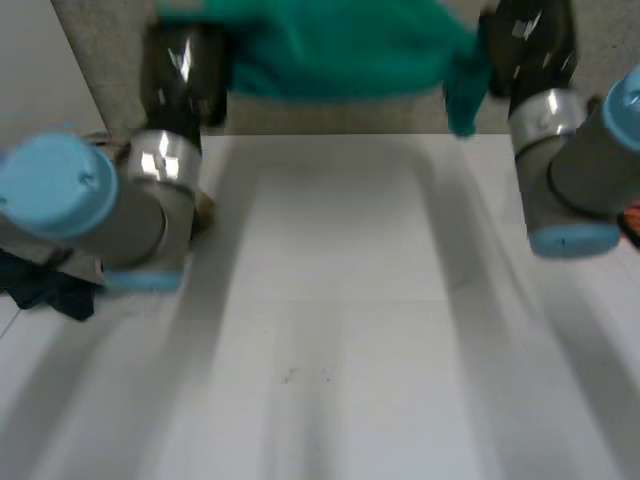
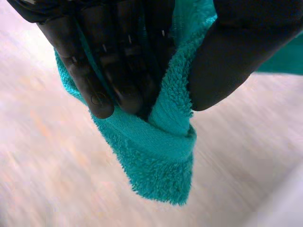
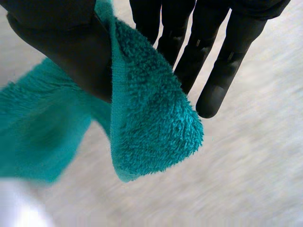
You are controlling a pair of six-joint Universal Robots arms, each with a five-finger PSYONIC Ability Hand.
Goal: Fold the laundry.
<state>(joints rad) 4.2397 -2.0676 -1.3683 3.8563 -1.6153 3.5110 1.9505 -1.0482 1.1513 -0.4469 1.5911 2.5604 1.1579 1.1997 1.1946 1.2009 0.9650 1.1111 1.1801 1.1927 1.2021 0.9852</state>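
Towel (image 1: 340, 50): fluffy teal terry, corners pinched by left hand (image 2: 106, 61) & right hand (image 3: 222, 66).

Robot lab or test rig by the look of it, plain white worktop (image 1: 340, 300), grey-jointed left arm (image 1: 120, 210) and right arm (image 1: 570, 180) with light-blue caps, speckled grey surface (image 1: 100, 70) beyond.

A plain teal towel (image 1: 340, 50) at twelve o'clock, the left hand (image 1: 185, 70) and right hand (image 1: 525, 45) glossy black, over a white table (image 1: 340, 300); dark blue cloth (image 1: 50, 285) at nine o'clock.
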